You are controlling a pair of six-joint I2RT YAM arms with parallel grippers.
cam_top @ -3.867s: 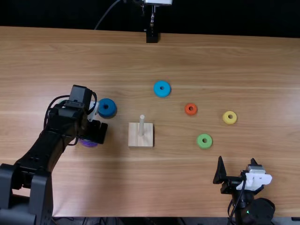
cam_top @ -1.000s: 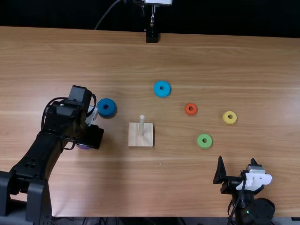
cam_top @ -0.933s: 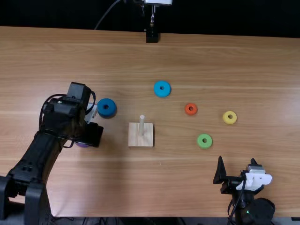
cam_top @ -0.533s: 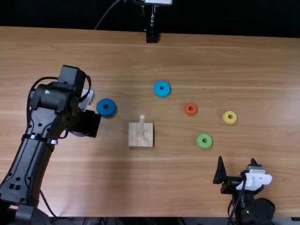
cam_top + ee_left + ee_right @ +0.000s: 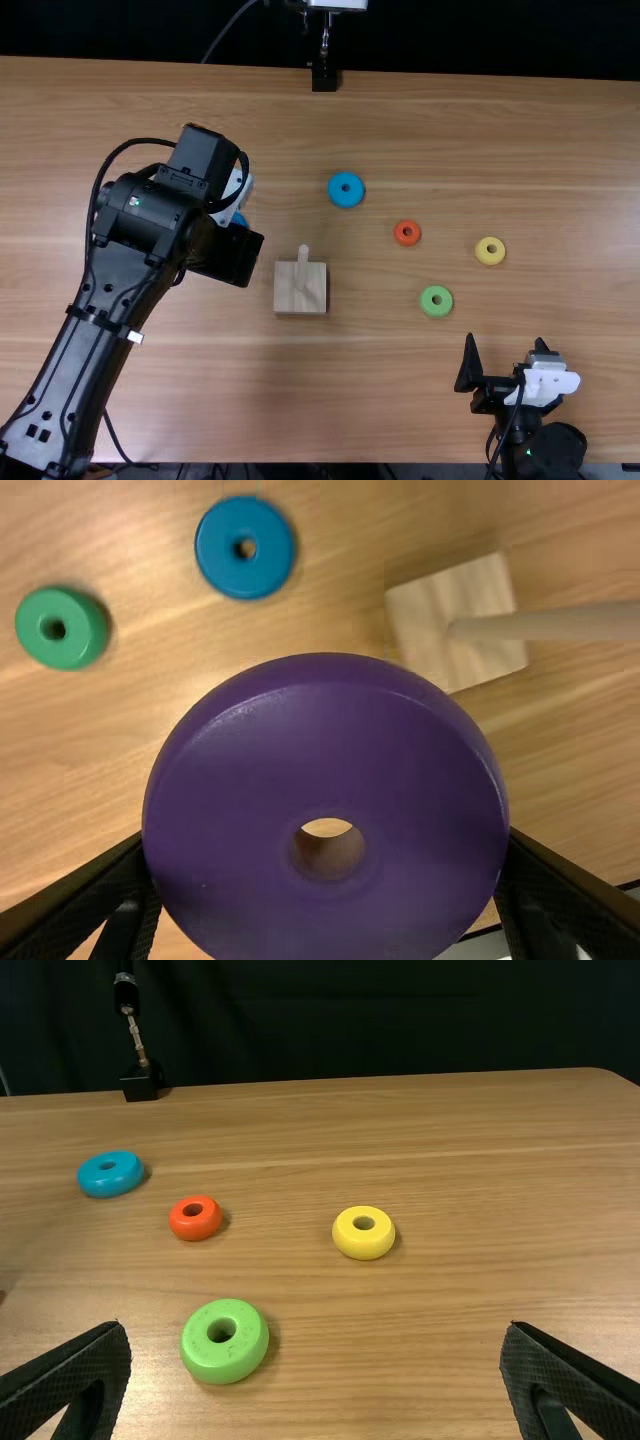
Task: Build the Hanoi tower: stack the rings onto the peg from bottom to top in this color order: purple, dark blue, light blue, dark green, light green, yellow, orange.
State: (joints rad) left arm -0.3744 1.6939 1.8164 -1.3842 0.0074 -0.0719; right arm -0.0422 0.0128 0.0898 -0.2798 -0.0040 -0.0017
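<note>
My left gripper [image 5: 228, 252] is over the table left of the wooden base [image 5: 300, 289] with its upright bare peg [image 5: 303, 256]. In the left wrist view the left gripper [image 5: 327, 880] is shut on the purple ring [image 5: 240, 780], above the table; the dark blue ring [image 5: 245, 547] and dark green ring [image 5: 62, 628] lie beyond it. My right gripper [image 5: 506, 366] stands open near the table's front right, and in the right wrist view the right gripper [image 5: 315, 1360] holds nothing. Light blue [image 5: 346, 189], orange [image 5: 407, 233], light green [image 5: 436, 301] and yellow [image 5: 490, 251] rings lie flat.
A black stand [image 5: 324, 78] is at the table's far edge. The left arm [image 5: 95, 320] stretches over the table's left side, covering part of the dark blue ring [image 5: 239, 219] from above.
The left gripper has lifted the purple ring off the table and moved right toward the wooden base. The right arm and the light blue, orange, yellow and light green rings have stayed put.
</note>
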